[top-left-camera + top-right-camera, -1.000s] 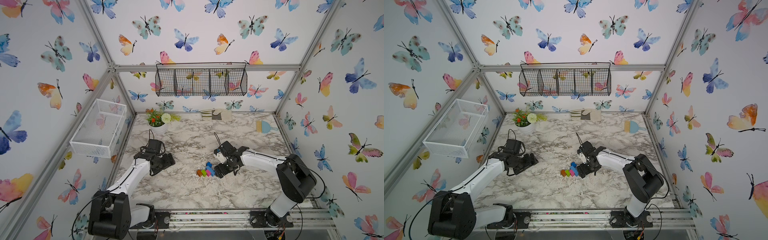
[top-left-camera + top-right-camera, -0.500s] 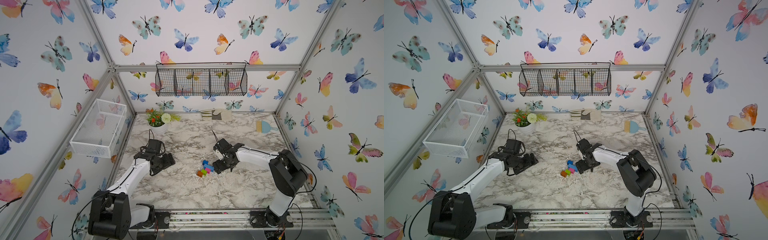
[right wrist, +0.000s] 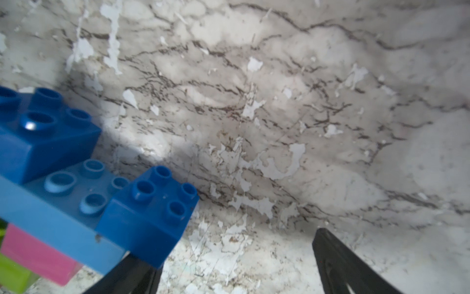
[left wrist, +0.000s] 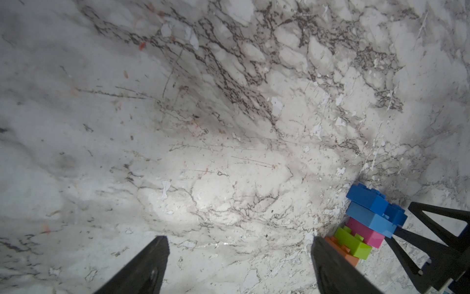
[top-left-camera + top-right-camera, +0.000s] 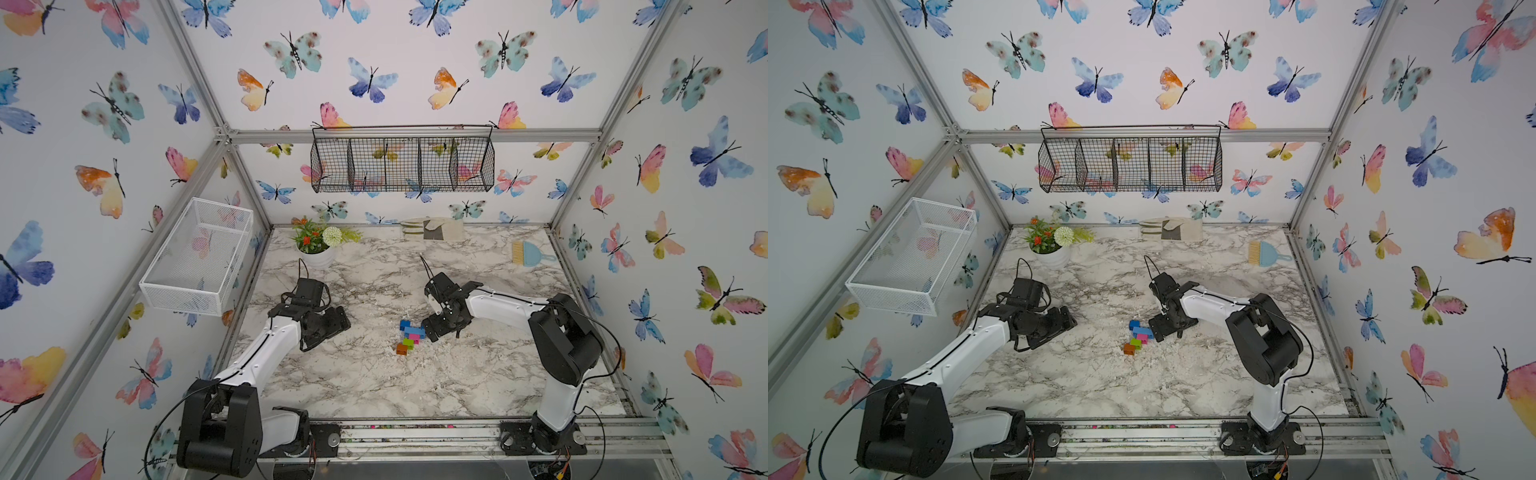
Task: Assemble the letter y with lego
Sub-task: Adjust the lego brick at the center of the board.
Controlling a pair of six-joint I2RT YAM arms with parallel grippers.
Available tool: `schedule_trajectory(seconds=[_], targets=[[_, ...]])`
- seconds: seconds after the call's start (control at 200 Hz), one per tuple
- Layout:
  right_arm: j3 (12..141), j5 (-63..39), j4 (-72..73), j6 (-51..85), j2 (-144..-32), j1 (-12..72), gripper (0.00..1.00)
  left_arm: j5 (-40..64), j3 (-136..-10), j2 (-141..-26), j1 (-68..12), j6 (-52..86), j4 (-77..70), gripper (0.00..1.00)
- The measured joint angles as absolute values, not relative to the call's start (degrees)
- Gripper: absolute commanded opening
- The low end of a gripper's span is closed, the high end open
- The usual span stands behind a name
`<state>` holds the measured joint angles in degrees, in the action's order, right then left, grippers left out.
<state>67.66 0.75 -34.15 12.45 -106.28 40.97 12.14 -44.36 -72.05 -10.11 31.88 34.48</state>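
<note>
The letter y [image 5: 409, 337] lies flat near the middle of the marble tabletop [image 5: 374, 386], with all its bricks joined. Two dark blue prongs [image 3: 150, 203] sit on the light blue bar [image 3: 50, 224]. The pink brick [image 4: 366, 235], green brick [image 4: 352, 244] and orange brick [image 5: 402, 349] make the stem, and its orange end points toward the front edge. The right end effector [image 5: 430, 331] sits low at the prong end, on the side toward the right edge. Its jaws stand wide apart with only bare marble between them. One finger [image 3: 127, 277] shows just below a dark blue prong, but I cannot tell whether they touch. The left end effector [image 5: 338, 326] hovers well apart from the letter, toward the left edge, with its jaws also spread and nothing between them. A flower pot [image 5: 318, 255] stands near the back left corner and a small brush [image 5: 528, 253] lies near the back right corner.
</note>
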Motion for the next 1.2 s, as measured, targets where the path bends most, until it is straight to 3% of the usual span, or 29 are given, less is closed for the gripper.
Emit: schedule_trajectory(seconds=[0.37, 0.501, 0.566, 0.701, 0.851, 1.056, 1.201], targets=[[69.91, 1.72, -34.30, 12.47, -107.92, 40.97, 0.94, 12.16, -44.34, -72.40, -10.11, 31.83, 33.71, 0.89], [69.52, 2.81, -33.95, 13.13, -106.87, 40.97, 0.99, 12.05, -44.34, -72.40, -10.11, 31.46, 33.54, 0.94], [67.29, 3.22, -32.25, 13.50, -103.74, 40.97, 0.99, 11.64, -44.34, -72.38, -10.11, 31.31, 33.17, 1.00], [59.77, 2.83, -26.85, 13.96, -90.56, 39.94, 0.99, 9.15, -44.25, -72.38, -10.11, 31.27, 31.29, 0.98], [55.24, 3.01, -19.81, 14.96, -79.81, 31.38, 0.99, 2.66, -44.25, -72.53, -10.13, 31.35, 27.97, 0.98], [47.83, 9.34, -9.34, 17.12, -78.50, 12.58, 1.00, -11.27, -44.05, -75.07, -10.07, 29.23, 17.76, 0.98], [31.70, 15.49, 9.78, 12.97, -74.19, 10.55, 1.00, -21.37, -38.52, -74.13, -8.10, 26.50, 3.66, 0.99]])
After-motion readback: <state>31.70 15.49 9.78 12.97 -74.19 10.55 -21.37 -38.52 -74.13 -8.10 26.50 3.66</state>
